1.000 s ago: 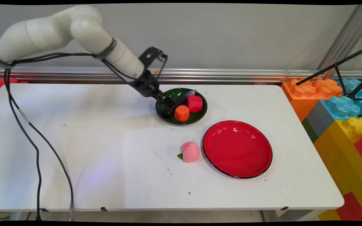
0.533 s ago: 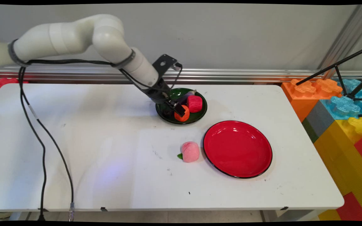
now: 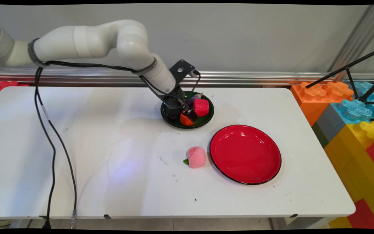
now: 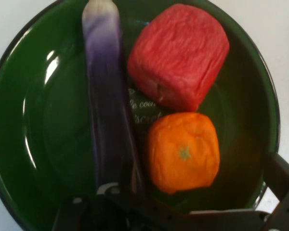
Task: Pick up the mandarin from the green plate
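A green plate (image 3: 206, 121) at the table's back middle holds an orange plush fruit (image 3: 184, 121), a red plush cube (image 3: 201, 107) and a purple eggplant (image 3: 196, 96). My gripper (image 3: 188, 113) is down in the plate, right over the orange. In the hand view the orange (image 4: 183, 151) sits between the two spread fingers, the gripper (image 4: 195, 179) open around it. There the eggplant (image 4: 106, 106) lies along the orange's left side and the red cube (image 4: 178, 53) lies beyond it. I cannot tell whether the fingers touch the orange.
A pink plush peach (image 3: 196, 157) lies on the white table (image 3: 76, 146) just left of an empty red plate (image 3: 245, 154). Large coloured blocks (image 3: 352, 117) and a black tripod leg (image 3: 346, 70) stand at the right. Black cables (image 3: 52, 146) hang over the table's left.
The arm has swung right and lowered the gripper from the green plate's left rim onto the orange fruit. The fruits and plates have not moved.
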You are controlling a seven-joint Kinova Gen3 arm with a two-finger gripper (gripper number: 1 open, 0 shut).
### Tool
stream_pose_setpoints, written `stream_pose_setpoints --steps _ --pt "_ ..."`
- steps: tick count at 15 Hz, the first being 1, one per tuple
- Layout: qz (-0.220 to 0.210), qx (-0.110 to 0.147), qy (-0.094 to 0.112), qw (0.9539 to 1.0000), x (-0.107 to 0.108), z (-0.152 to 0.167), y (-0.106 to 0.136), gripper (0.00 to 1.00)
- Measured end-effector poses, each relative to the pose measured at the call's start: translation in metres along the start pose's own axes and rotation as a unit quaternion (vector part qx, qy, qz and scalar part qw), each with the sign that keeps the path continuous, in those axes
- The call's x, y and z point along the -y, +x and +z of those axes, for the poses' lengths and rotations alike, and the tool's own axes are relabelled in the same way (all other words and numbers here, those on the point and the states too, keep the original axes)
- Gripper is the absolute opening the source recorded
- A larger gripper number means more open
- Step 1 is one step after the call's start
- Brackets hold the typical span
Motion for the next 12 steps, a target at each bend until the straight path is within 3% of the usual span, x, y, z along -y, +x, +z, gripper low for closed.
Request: stream_pose_setpoints --steps 12 --pt "0.047 0.011 0.018 0.9987 -0.023 0.028 0.016 1.0"
